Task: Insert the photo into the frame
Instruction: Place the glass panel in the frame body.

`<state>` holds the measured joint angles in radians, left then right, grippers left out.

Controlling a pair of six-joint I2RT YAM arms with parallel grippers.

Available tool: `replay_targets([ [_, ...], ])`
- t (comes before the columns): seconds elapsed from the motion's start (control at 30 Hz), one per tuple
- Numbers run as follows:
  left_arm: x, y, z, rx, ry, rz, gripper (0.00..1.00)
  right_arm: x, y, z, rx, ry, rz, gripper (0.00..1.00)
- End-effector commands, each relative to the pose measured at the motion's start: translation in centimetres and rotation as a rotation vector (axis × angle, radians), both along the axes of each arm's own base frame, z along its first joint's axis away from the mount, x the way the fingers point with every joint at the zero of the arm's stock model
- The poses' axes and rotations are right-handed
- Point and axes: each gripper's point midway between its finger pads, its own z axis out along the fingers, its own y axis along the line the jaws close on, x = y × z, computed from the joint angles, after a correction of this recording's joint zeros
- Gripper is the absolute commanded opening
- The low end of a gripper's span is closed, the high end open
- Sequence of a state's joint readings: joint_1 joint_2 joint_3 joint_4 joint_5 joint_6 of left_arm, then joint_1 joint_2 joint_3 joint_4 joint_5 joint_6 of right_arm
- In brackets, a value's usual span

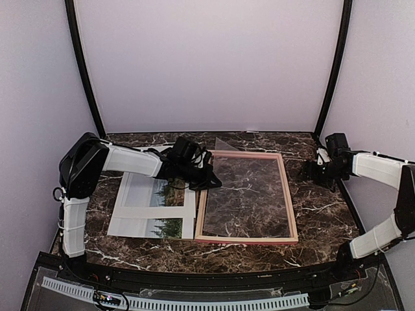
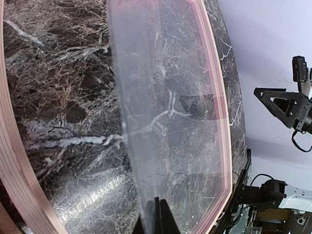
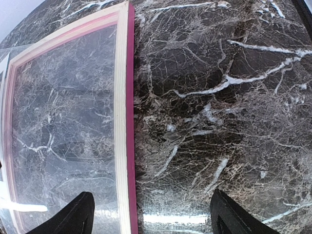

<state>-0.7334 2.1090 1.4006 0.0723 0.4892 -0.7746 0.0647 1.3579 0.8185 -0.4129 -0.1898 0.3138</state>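
Observation:
The frame (image 1: 247,240) lies flat on the marble table, pink-red face down and pale wood up; it also shows in the left wrist view (image 2: 215,73) and the right wrist view (image 3: 122,97). The photo (image 1: 171,193) lies left of it under a white mat board (image 1: 139,210), its trees showing through the cut-outs. My left gripper (image 1: 209,180) (image 2: 156,217) is shut on the edge of a clear plastic sheet (image 2: 161,122) held tilted over the frame's left side. My right gripper (image 1: 310,172) (image 3: 153,217) is open and empty, low over the frame's right rail.
The clear sheet's far corner (image 1: 224,145) sticks out past the frame's far rail. Black uprights (image 1: 83,65) and pale walls close in the table. The right arm (image 2: 287,107) shows beyond the frame in the left wrist view.

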Motion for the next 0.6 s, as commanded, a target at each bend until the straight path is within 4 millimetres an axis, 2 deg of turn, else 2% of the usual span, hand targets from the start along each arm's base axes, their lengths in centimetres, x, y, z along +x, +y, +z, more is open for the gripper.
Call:
replay_targets([
  [0.0,-0.49,-0.14,3.03,-0.032,-0.040,-0.015,0.00,0.37,0.27,0.15,0.001,-0.021,0.012,0.83],
  [0.57,-0.29,-0.06,3.05,-0.024,-0.055,-0.016,0.00,0.31,0.54,-0.14,0.003,-0.013,0.019,0.83],
])
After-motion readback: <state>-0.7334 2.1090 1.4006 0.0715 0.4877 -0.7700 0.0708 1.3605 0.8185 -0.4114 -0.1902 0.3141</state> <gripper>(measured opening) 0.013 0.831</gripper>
